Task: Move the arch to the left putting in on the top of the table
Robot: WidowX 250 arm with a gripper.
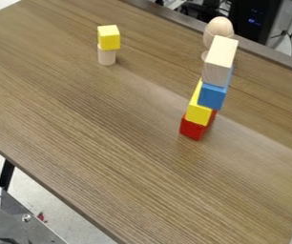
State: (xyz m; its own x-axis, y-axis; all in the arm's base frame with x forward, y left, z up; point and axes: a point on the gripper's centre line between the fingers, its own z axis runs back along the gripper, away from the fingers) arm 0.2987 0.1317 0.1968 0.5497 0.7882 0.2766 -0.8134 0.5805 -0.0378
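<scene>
Right of centre on the wooden table [98, 128] stands a leaning stack of blocks. A red block [192, 128] is lowest, a yellow block [199, 110] rests above it, then a blue block [212, 96], and a pale wooden block [220, 59] lies on top. I cannot tell which piece, if any, is the arch.
At the upper left, a yellow cube [109, 37] sits on a pale wooden cylinder [106, 55]. Behind the stack stands a rounded, egg-like wooden piece [218, 29]. A grey metal part [11, 221] lies beyond the table's edge at the lower left.
</scene>
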